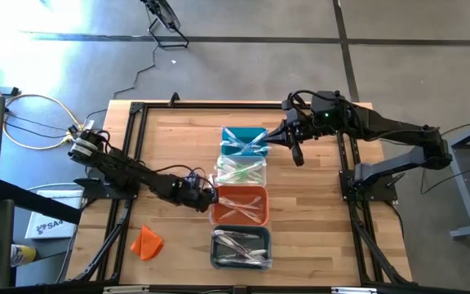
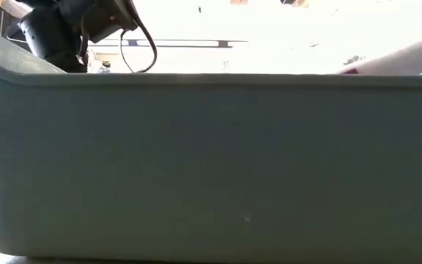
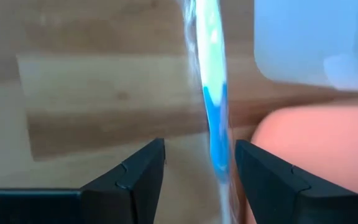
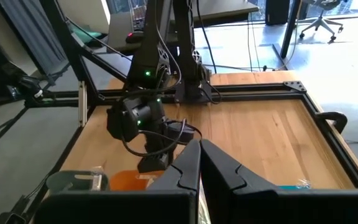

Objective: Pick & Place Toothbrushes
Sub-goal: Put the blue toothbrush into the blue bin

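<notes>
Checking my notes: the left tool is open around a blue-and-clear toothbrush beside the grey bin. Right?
Not quite. The left tool is open around the blue-and-clear toothbrush, but beside the orange bin, not the grey one; the high view shows it.

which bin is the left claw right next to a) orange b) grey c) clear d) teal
a, in the view from above the left claw sits at the left edge of the orange bin, and its wrist view shows open fingers around a toothbrush beside that bin.
</notes>
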You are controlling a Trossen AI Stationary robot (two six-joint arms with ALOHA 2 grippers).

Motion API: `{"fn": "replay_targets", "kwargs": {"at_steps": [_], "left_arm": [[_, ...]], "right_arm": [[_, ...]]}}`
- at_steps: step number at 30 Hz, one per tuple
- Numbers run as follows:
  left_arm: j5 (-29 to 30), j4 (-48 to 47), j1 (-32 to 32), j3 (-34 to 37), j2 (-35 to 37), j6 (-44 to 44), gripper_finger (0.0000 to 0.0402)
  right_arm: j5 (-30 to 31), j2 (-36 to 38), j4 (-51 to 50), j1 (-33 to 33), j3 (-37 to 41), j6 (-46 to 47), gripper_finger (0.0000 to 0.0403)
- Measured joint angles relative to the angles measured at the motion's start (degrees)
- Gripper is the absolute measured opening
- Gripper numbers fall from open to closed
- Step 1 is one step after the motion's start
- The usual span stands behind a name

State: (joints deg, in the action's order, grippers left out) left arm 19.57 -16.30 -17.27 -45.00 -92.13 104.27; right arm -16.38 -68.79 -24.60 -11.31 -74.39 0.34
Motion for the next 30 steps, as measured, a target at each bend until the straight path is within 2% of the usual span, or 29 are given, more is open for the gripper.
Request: {"fn": "replay_targets", "kwargs": {"at_steps": [7, 10, 14, 21, 26, 30], "left_arm": [[0.76, -8.7, 2.88, -3.44, -0.07, -4.78, 0.0194], [-0.01, -10.08, 4.66, -3.89, -0.07, -7.22, 0.0182], [-2.29, -9.49, 7.15, -3.93, -0.05, -11.75, 0.0135], [-2.97, -6.59, 8.45, -3.97, 0.57, -19.09, 0.0017], [-3.29, -6.5, 8.48, -4.02, 1.18, -22.18, 0.0008], [-4.26, -5.58, 9.79, -4.02, 1.19, -25.71, 0.0002]], "right_arm": [[-0.06, 0.0, -0.02, 0.0, 0.0, -0.04, 0.0004], [-0.07, 0.0, -0.02, 0.0, 0.0, -0.06, 0.0004], [-0.08, 0.0, -0.03, 0.0, 0.0, 0.57, 0.0004], [-0.09, 0.0, -0.04, 0.0, 0.0, 1.32, 0.0004], [0.22, 0.0, -0.04, 0.02, 0.0, 1.36, 0.0004], [2.66, 0.0, -0.04, 0.07, 0.0, 1.4, 0.0004]]}}
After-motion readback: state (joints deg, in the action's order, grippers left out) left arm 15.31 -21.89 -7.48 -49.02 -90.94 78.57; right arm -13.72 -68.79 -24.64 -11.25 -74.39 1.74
